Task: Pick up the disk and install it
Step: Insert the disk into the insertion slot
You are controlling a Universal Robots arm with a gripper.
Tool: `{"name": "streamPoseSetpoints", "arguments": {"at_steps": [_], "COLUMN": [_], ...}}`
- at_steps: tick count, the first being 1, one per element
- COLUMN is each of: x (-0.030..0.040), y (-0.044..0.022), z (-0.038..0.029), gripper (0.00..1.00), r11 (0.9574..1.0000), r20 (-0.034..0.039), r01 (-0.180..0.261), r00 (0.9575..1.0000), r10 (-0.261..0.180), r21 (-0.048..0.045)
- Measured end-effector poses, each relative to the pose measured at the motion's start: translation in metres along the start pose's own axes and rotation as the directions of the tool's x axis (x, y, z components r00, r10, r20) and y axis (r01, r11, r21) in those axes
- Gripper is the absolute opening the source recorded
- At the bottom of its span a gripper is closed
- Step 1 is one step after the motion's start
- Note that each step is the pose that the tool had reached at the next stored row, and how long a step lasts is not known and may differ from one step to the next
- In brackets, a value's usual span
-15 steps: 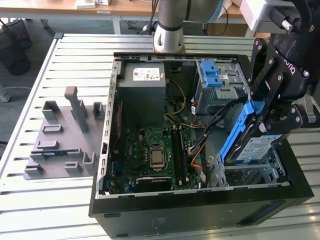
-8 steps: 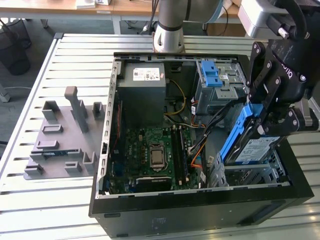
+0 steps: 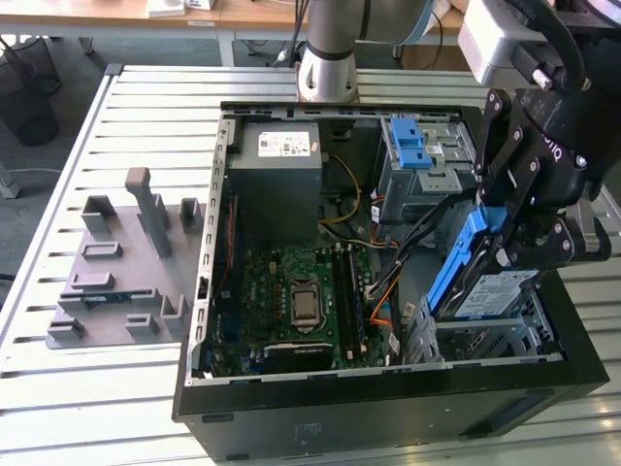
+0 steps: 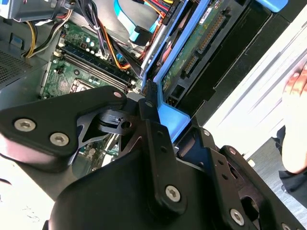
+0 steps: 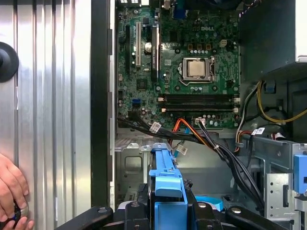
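Observation:
In the exterior view my gripper [image 3: 512,243] is shut on the disk [image 3: 490,294], a silver drive with a white-and-blue label and a blue carrier frame [image 3: 449,272]. It hangs tilted, one end low, over the metal drive cage [image 3: 505,340] in the open computer case's near corner on the exterior view's right. The first wrist view has the blue carrier [image 5: 168,189] standing between the black fingers [image 5: 136,213]. The second wrist view has the disk's green circuit-board side [image 4: 192,52] and its blue frame [image 4: 169,117] clamped by the gripper [image 4: 153,112].
Inside the case [image 3: 388,408] lie the motherboard [image 3: 301,291], a grey box with a white sticker [image 3: 275,170], a tall blue latch piece [image 3: 412,146] and orange and black cables [image 3: 388,282]. A grey fixture [image 3: 116,262] sits on the slatted table. A person's hand [image 5: 12,189] rests nearby.

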State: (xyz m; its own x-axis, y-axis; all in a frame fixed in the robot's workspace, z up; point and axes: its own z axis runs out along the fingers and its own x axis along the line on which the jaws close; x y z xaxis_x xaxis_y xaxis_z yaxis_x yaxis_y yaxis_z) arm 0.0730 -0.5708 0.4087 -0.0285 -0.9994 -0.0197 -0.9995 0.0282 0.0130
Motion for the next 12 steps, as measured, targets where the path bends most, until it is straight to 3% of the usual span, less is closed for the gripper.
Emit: {"name": "streamPoseSetpoints", "arguments": {"at_steps": [12], "x": [0.0002], "y": [-0.0001], "z": [0.0090], "gripper": [0.36], "r11": [1.0000], "r20": [0.0000], "r01": [0.000], "r00": [1.0000], "r10": [0.000], "r21": [0.0000]}}
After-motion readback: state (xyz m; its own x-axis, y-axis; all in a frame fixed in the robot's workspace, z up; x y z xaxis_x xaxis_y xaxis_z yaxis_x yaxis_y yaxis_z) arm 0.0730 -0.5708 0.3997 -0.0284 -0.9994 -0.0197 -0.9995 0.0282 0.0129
